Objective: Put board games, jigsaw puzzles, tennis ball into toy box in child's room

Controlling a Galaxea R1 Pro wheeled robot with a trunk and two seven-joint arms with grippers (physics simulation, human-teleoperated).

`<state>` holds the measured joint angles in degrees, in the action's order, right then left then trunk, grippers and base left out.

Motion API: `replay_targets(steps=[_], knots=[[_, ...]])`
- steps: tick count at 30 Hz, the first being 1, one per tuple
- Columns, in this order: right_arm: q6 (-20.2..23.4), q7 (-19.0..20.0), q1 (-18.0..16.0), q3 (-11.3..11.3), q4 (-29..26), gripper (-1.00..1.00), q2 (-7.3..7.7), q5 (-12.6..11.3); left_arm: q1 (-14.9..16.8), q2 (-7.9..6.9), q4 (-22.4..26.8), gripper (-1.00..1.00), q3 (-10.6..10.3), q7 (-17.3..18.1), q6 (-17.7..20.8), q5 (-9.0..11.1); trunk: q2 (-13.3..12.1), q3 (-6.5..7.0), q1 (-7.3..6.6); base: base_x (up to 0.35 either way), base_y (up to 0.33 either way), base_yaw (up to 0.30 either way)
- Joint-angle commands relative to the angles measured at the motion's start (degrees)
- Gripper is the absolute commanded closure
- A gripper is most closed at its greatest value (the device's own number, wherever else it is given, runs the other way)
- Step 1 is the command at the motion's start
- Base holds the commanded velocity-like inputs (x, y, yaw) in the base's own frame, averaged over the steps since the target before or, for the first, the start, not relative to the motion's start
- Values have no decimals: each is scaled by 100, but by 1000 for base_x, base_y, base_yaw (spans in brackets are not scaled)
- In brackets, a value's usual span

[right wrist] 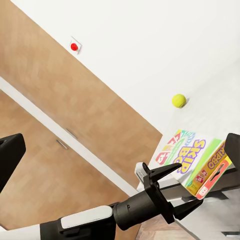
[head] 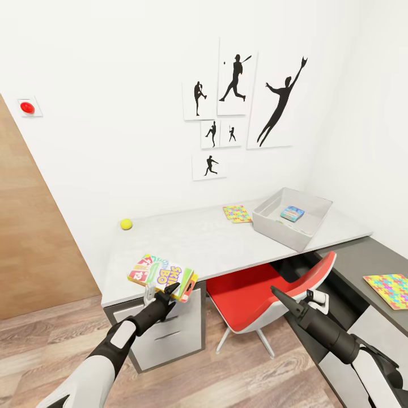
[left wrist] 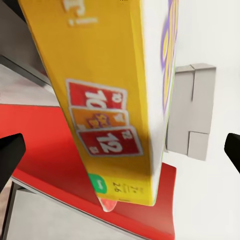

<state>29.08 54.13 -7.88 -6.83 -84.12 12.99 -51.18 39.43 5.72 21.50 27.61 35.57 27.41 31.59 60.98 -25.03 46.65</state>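
A yellow-green-red board game (head: 162, 275) (left wrist: 107, 115) (right wrist: 195, 160) stands tilted at the table's (head: 198, 243) front edge, between the spread fingers of my open left gripper (head: 163, 293) (right wrist: 172, 190). The pads do not touch it. My right gripper (head: 281, 297) hangs open and empty over the red chair. The grey toy box (head: 280, 233) sits at the table's far right with a pale blue-green board game (head: 292, 213) inside. One jigsaw puzzle (head: 237, 213) lies left of the box, another (head: 390, 289) on the dark lower section. The tennis ball (head: 126, 224) (right wrist: 178, 100) rests at the back left. The bed is out of view.
A red chair (head: 266, 289) is tucked under the table between my arms. White drawers (head: 170, 334) stand below the left gripper. A wooden door (head: 28, 238) is at the left, and white walls with silhouette posters (head: 238, 107) stand behind the table.
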Motion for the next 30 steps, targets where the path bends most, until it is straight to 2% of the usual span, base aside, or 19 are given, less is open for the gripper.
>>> replay_targets(steps=[1, 16, 17, 30], knots=[[46, 1, -3, -1, 0, -100, 2, -41, 4, 2, 3, -100, 25, 1, 45, 23, 4, -6, 0, 0, 0, 0], [46, 1, -3, -3, 0, -100, 2, -42, 20, -21, 3, -100, 25, 3, 36, 23, 4, -6, 0, 0, 0, 0], [46, 1, -3, -3, 0, -100, 2, -41, 20, -22, 3, 100, 25, 3, 36, 23, 4, -6, 0, 0, 0, 0], [46, 1, -3, -2, 0, -100, 2, -45, 21, -22, 3, 100, 25, 9, 28, 23, 4, -6, 0, 0, 0, 0]])
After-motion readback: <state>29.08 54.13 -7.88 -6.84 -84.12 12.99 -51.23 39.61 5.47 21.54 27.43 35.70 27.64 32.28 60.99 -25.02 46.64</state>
